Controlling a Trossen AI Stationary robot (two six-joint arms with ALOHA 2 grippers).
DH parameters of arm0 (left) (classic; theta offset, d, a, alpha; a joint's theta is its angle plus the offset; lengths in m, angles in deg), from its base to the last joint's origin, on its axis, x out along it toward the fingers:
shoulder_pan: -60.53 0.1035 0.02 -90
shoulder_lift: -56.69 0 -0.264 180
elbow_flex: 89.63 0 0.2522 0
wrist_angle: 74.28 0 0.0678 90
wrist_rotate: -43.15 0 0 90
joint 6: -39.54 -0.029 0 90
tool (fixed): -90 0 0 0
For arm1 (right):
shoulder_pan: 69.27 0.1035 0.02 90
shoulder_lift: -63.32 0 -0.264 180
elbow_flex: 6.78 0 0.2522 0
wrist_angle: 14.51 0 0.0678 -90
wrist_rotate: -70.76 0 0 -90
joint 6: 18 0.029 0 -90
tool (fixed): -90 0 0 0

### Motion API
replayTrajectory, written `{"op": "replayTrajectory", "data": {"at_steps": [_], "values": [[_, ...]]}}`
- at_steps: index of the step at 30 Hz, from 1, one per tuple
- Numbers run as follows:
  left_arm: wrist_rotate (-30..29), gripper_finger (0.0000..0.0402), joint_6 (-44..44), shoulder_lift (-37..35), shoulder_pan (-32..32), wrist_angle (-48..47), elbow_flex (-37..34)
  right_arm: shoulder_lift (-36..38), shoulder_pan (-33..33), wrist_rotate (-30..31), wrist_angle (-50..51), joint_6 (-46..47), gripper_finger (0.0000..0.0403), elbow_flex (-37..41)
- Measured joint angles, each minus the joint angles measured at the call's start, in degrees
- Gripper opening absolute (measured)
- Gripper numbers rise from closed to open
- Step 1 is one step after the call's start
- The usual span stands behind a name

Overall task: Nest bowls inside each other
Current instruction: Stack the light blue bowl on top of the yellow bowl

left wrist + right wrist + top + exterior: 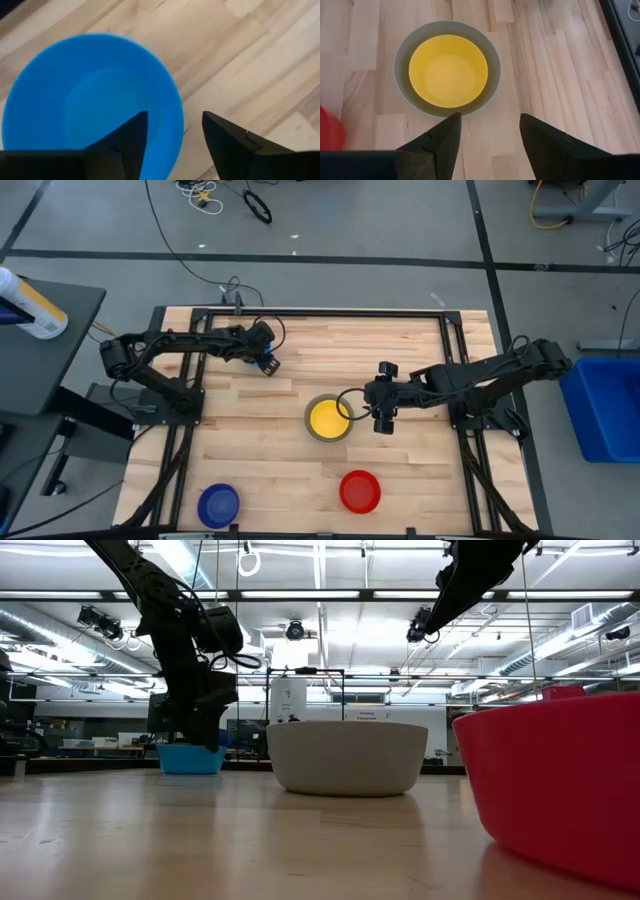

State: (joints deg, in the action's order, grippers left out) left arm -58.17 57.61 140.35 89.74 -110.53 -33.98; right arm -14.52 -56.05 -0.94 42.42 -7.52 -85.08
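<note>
A light blue bowl (90, 95) stands on the wooden table at the far left; in the high view my left arm hides nearly all of it. My left gripper (175, 117) is open and low over it, pointing steeply down. One finger stands inside the bowl and one outside, with the rim (179, 120) in the gap. At mid-table a yellow bowl (328, 418) sits nested in the grey bowl (405, 85). My right gripper (490, 125) hangs open above the bare table, just to the right of that pair. A red bowl (360, 490) and a dark blue bowl (218, 503) rest near the front edge.
The table's black frame (300, 312) runs along the far edge and both arm bases. A side table with a white and yellow bottle (30, 305) stands at the left. A blue bin (605, 410) is on the floor at the right. Bare wood lies between the bowls.
</note>
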Motion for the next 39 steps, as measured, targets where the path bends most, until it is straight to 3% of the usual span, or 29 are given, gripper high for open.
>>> {"op": "replayTrajectory", "data": {"at_steps": [12,15,20,25,29,32,39], "values": [[0.2,0.0181,0.4,0.0,0.0,2.9,-4.3,0.0,0.0,1.2,1.0,0.7,0.0202,0.0],[0.0,0.0139,0.1,0.0,0.0,2.9,-4.3,0.1,0.0,1.2,1.5,-1.4,0.02,0.0],[-2.2,0.002,-1.9,-0.1,-0.8,3.0,-4.3,0.1,0.5,-4.1,0.7,-10.6,0.0195,0.0],[-3.4,0.0008,-3.5,-0.1,-2.4,4.6,-4.3,1.5,0.5,-12.3,-7.7,-15.8,0.0183,0.1],[-3.1,0.0006,-3.8,-0.1,-3.0,6.6,-4.3,7.3,0.6,-14.5,-13.9,-20.7,0.0164,0.2],[-3.1,0.0006,-3.7,-0.1,-3.0,7.4,-4.3,15.6,0.0,-14.4,-19.2,-22.3,0.0148,4.3],[-2.7,0.0006,-4.9,-0.1,-3.0,8.4,-4.3,39.1,-2.6,-12.4,-42.3,-20.7,0.0127,31.1]]}}
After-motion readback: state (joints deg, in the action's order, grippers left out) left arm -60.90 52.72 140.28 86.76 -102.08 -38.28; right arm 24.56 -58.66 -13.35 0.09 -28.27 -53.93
